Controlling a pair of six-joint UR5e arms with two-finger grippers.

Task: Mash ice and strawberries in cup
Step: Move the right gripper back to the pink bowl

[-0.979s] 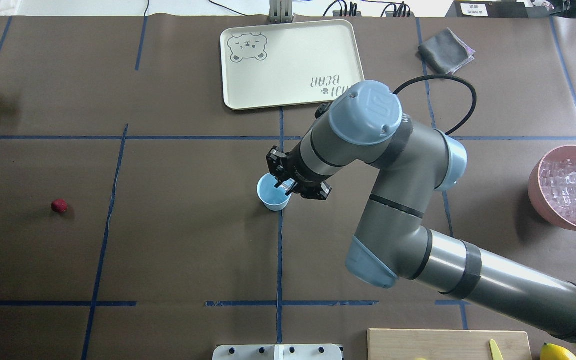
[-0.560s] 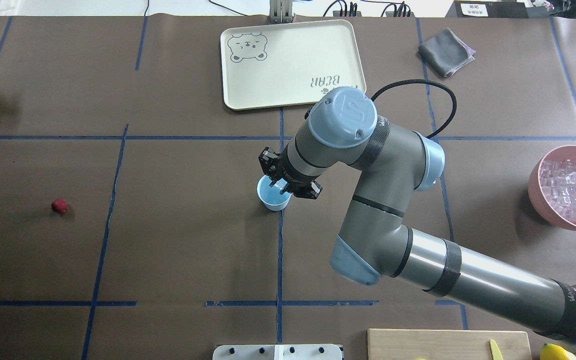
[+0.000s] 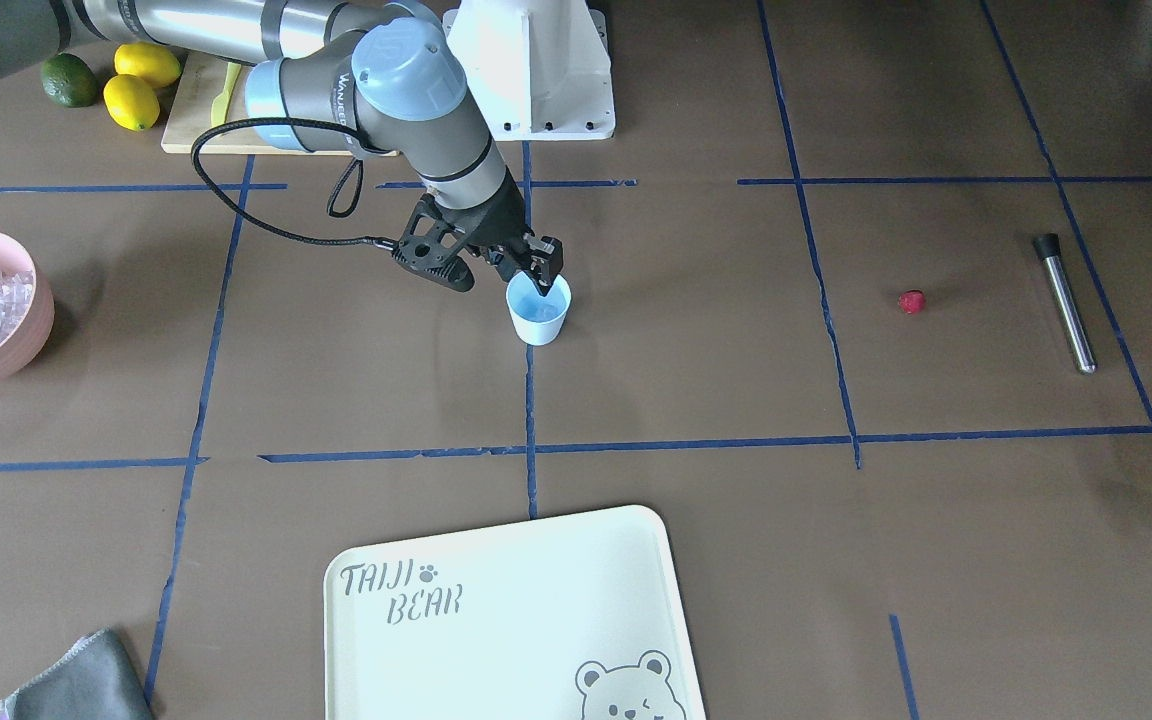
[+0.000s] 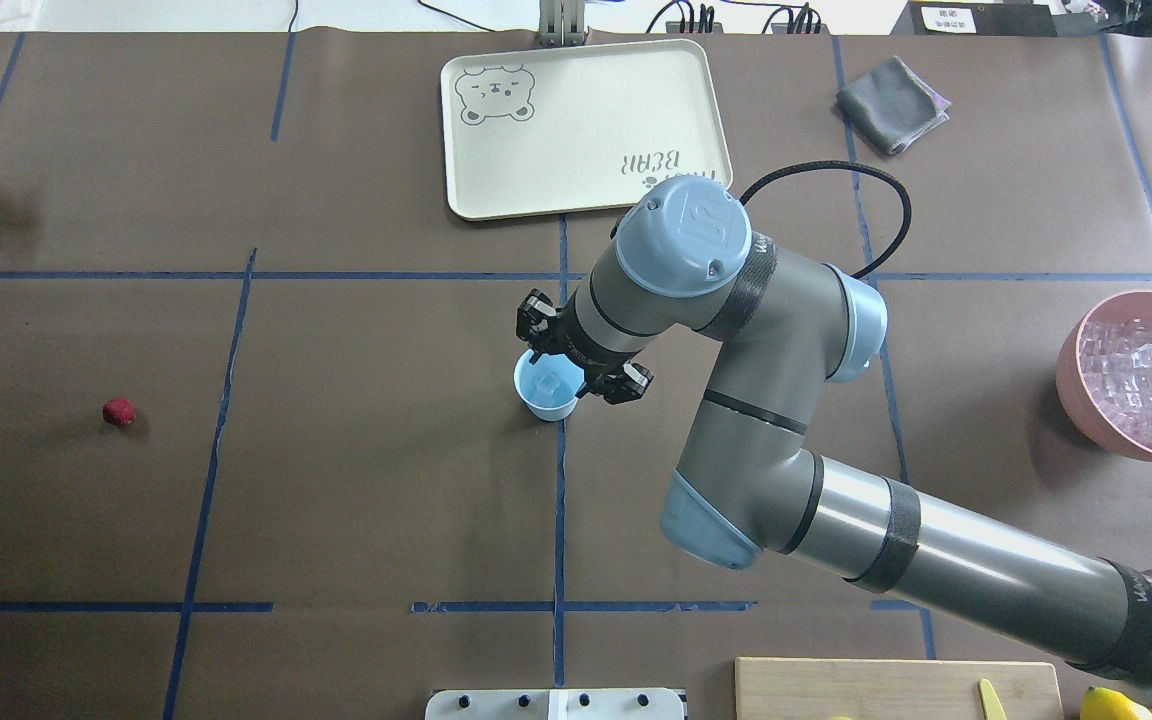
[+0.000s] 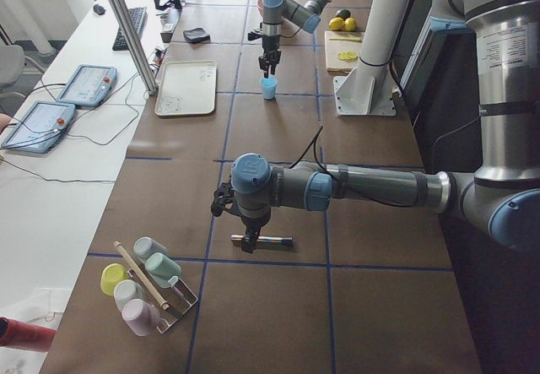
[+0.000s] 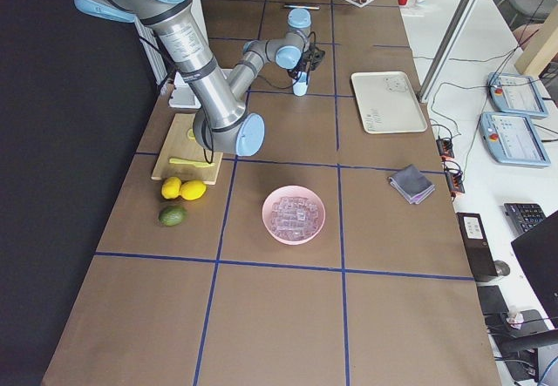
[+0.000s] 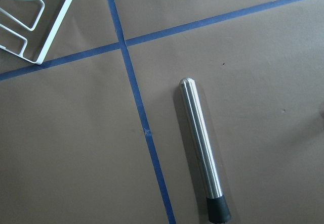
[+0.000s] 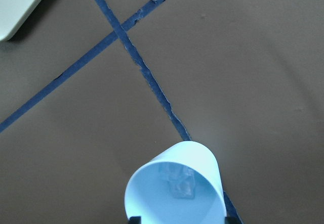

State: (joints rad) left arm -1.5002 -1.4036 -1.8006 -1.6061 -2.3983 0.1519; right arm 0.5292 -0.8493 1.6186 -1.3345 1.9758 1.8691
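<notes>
At the middle of the desk (image 4: 356,500) the right arm's jaws hang spread apart just above the cup (image 4: 547,388), an ice cube (image 8: 179,183) lying inside, so the berry step looks next: the strawberry (image 4: 118,411) sits well apart across open desk, on the side of the left arm (image 5: 371,187), whose jaws I cannot judge.

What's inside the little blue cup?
Clear ice lies at the bottom of the cup. The strawberry is not in it; it sits far off on the table. The cup's nearest edge is cut off in the wrist view.
</notes>
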